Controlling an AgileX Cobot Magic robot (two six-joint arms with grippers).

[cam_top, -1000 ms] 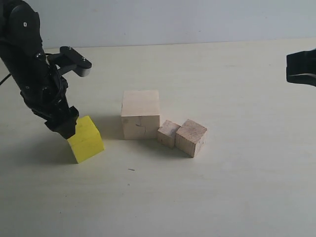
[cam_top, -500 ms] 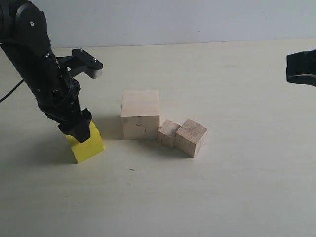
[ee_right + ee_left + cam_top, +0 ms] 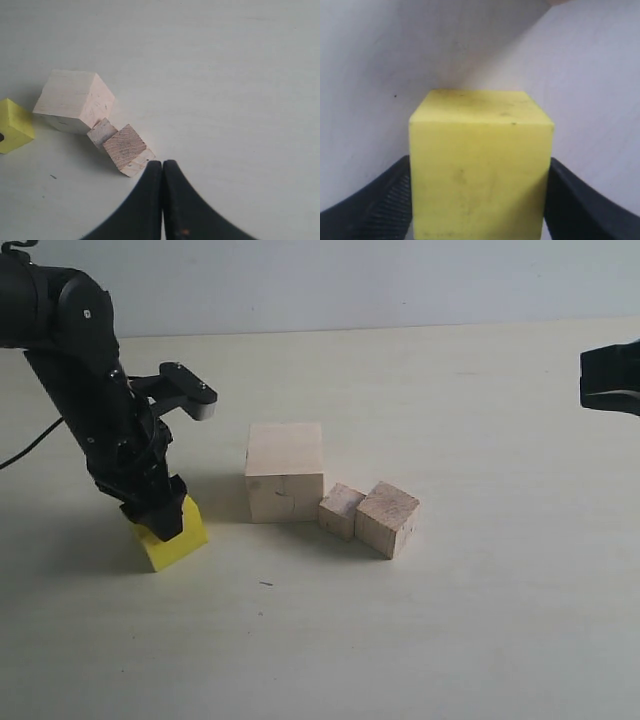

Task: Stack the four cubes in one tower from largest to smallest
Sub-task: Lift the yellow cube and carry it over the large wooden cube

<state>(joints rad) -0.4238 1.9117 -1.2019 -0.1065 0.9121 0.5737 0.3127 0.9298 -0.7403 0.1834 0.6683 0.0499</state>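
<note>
On the left of the table point(image 3: 450, 620), the yellow cube point(image 3: 178, 540) rests flat on one face. It is turned at a slant, with a vertical edge toward the exterior camera. The left tool point(image 3: 155, 515) comes down on it from above and hides most of its top. In the left wrist view the two black fingers point(image 3: 375, 205) lie against opposite sides of the cube, one on each, so the tool looks closed on it. The cube's upper face there is level and a little smudged.

Near the middle of the table stands the large pale wooden cube point(image 3: 285, 470), just apart from the yellow one. It sits square, with a flat face toward the exterior camera. Touching its lower right corner is the smallest wooden cube point(image 3: 341, 510). Right beside that one, and touching it, is the middle-sized light-brown cube point(image 3: 388, 518). Both are turned so that a vertical edge faces the camera. All four blocks are equal-sided and sit upright on the table, none on top of another.

The right tool point(image 3: 162, 172) hangs over the right side of the table, well apart from the blocks. Its fingertips are pressed together with nothing between them.
</note>
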